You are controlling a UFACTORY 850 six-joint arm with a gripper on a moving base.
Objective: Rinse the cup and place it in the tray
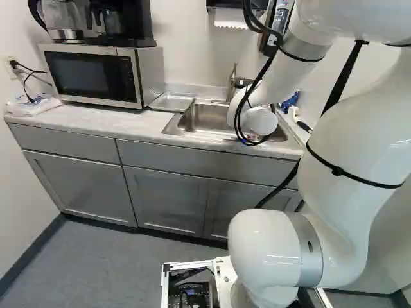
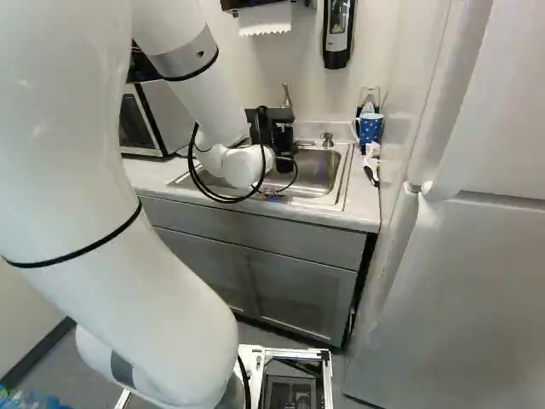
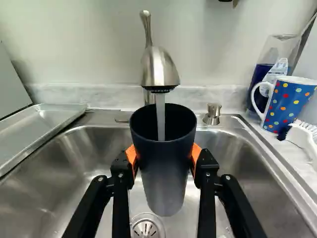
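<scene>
In the right base view the black gripper (image 2: 283, 143) hangs over the sink. The wrist view shows the gripper (image 3: 163, 161) shut on a dark cup (image 3: 164, 171), an orange pad pressing each side. The cup stands upright, mouth up, above the drain. A stream of water (image 3: 160, 119) runs from the faucet (image 3: 159, 69) into its mouth; its inside bottom is hidden. The metal tray (image 3: 37, 130) lies on the counter beside the sink, and in the left base view the tray (image 1: 172, 102) sits between microwave and sink.
Around the cup is the steel sink (image 3: 237, 158). A polka-dot mug (image 3: 288, 105), a brush (image 3: 302, 136) and a clear bottle stand beside it. The microwave (image 1: 96, 77) is past the tray. A soap dispenser (image 2: 338, 30) and paper towels hang on the wall.
</scene>
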